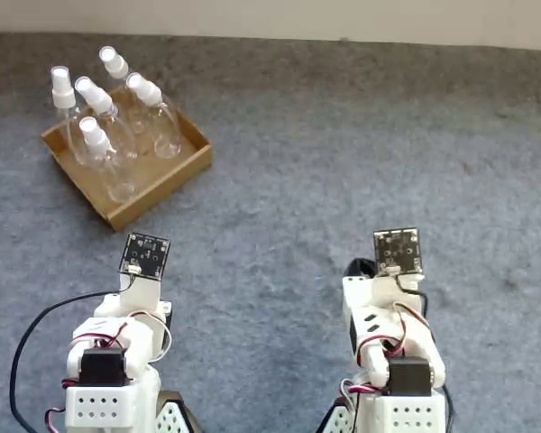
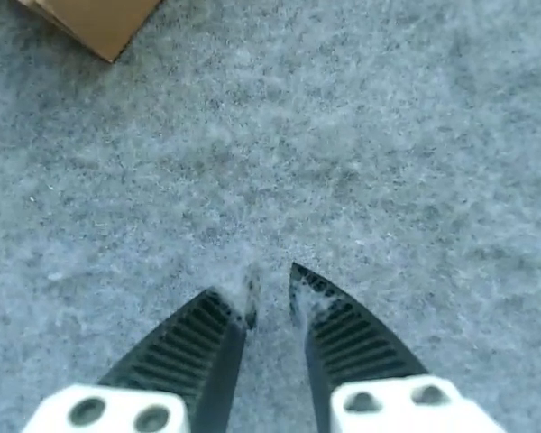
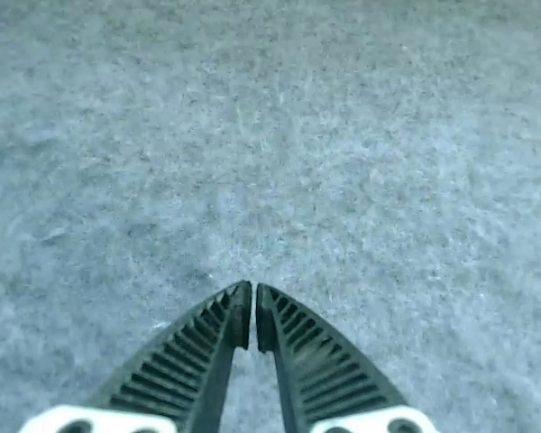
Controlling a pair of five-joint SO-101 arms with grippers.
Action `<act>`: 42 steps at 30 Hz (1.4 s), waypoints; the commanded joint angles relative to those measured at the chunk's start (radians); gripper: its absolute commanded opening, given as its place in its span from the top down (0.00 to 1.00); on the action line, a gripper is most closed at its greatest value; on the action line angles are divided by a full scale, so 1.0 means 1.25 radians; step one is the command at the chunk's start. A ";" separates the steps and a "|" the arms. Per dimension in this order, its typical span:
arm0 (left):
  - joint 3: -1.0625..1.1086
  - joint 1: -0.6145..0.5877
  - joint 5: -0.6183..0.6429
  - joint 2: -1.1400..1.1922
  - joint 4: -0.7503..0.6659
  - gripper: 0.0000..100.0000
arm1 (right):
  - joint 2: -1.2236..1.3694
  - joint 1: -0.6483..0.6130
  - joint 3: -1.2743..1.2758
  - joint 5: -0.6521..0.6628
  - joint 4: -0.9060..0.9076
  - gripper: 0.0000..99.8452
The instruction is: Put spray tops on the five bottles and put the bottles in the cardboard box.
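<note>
Cardboard forms the shallow box (image 1: pixel 167 188) that we see at the far left of the grey felt-covered surface (image 1: pixel 343 162), set at an angle to the surface's edges. All five clear spray bottles (image 1: pixel 108 117) are inside it, crowded together and leaning, each with a white spray top (image 1: pixel 94 133) on its neck; some tops reach past the box's far rim. Both arms sit folded back at the near edge, well apart from the box. The left arm (image 1: pixel 117 343) is on the box's side of the surface and the right arm (image 1: pixel 392 334) is well off to the right. From the left wrist view we find the left hand (image 2: pixel 270 293) low over bare felt, its black ribbed jaws a little apart with nothing between them, and one corner of the box (image 2: pixel 90 23) visible beyond. From the right wrist view we find the right hand (image 3: pixel 252 302) likewise over bare felt, its jaws drawn together to a thin slit and holding nothing.
</note>
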 commanded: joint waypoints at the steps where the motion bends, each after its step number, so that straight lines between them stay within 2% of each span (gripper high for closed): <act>1: 0.018 -0.008 0.005 -0.012 0.010 0.99 | -0.010 0.012 -0.115 -0.007 0.068 0.99; 12: 0.018 -0.008 0.005 -0.012 0.010 0.99 | -0.010 0.071 0.055 -0.009 0.068 0.99; 26: 0.018 -0.006 0.006 -0.012 0.010 0.99 | -0.009 0.073 0.163 -0.009 0.075 0.99; 30: 0.018 -0.004 0.006 -0.012 0.010 0.99 | -0.008 0.069 0.165 -0.009 0.177 0.99; 33: 0.018 -0.004 0.009 -0.012 0.010 0.99 | -0.007 0.074 0.166 -0.009 0.181 0.99; 35: 0.018 -0.006 0.037 -0.012 0.010 0.99 | -0.008 0.074 0.166 -0.009 0.182 0.99; 39: 0.018 -0.009 0.185 -0.012 0.010 0.99 | -0.008 0.074 0.166 -0.009 0.182 0.99; 42: 0.018 -0.026 0.211 -0.012 0.010 0.99 | -0.008 0.074 0.163 -0.059 0.182 0.99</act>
